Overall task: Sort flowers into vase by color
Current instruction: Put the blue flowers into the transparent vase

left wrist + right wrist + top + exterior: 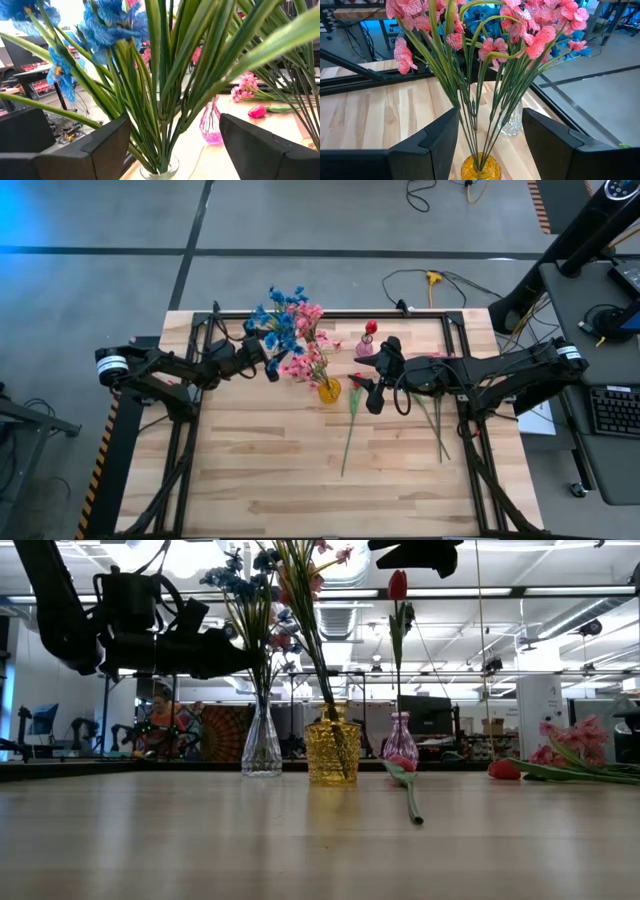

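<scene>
We see the blue flowers (278,320) standing in the clear vase (261,748). Beside that vase the pink sprays (520,30) fill the yellow vase (333,752). The left pincer (172,145) reaches level to the blue stems, fingers spread wide around them, gripping nothing. The right pincer (490,140) stretches toward the yellow vase, parted, empty.

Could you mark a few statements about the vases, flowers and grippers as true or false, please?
1. The blue flowers stand in the clear vase. True.
2. The pink vase holds pink sprays. False: it holds one red bud.
3. The left gripper is open around the blue flowers' stems. True.
4. Every flower is in a vase. False: a red flower lies on the table.
5. The yellow vase is empty. False: pink flowers stand in it.
</scene>
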### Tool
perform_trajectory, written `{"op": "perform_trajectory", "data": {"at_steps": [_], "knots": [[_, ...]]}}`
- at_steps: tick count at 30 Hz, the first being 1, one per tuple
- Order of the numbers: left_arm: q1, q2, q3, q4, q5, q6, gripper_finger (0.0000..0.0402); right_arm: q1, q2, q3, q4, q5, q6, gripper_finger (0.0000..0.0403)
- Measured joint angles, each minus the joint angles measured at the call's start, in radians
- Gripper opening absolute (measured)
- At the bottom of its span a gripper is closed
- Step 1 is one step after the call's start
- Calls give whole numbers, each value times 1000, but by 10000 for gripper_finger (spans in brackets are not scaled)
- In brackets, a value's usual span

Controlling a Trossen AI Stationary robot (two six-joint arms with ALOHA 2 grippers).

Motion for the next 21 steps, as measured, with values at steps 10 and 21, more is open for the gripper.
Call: {"op": "perform_trajectory", "data": {"at_steps": [10, 21], "knots": [[0, -16, -15, -8, 0, -1, 286, 0, 0, 0, 0, 0, 0, 212], [-4, -83, -58, -28, 1, -7, 286, 0, 0, 0, 0, 0, 7, 212]]}}
